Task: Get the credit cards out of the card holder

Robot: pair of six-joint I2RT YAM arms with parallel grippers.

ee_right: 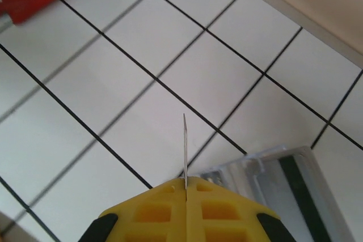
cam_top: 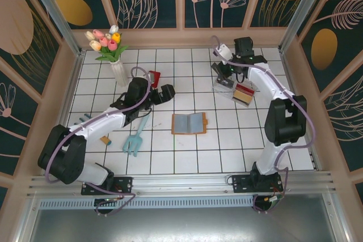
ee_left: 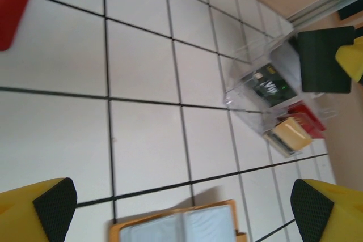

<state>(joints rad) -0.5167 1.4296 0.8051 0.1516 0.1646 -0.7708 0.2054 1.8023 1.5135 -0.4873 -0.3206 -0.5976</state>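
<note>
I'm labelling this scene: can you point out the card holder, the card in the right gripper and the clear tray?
card holder [cam_top: 189, 123], top view, on its open grey inner pockets.
card [ee_right: 184, 145], right wrist view, on its upright thin edge.
clear tray [ee_left: 233, 86], left wrist view, on its left wall.

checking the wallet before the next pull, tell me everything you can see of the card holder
The card holder is a small orange-brown folding wallet that looks like leather. It lies opened flat near the middle of the white tiled table. Both halves face up, showing greyish-blue inner pockets framed by the orange rim, and a small tab sticks out on its right edge. Whether any cards remain in the pockets cannot be told. Only the table touches it.
</note>
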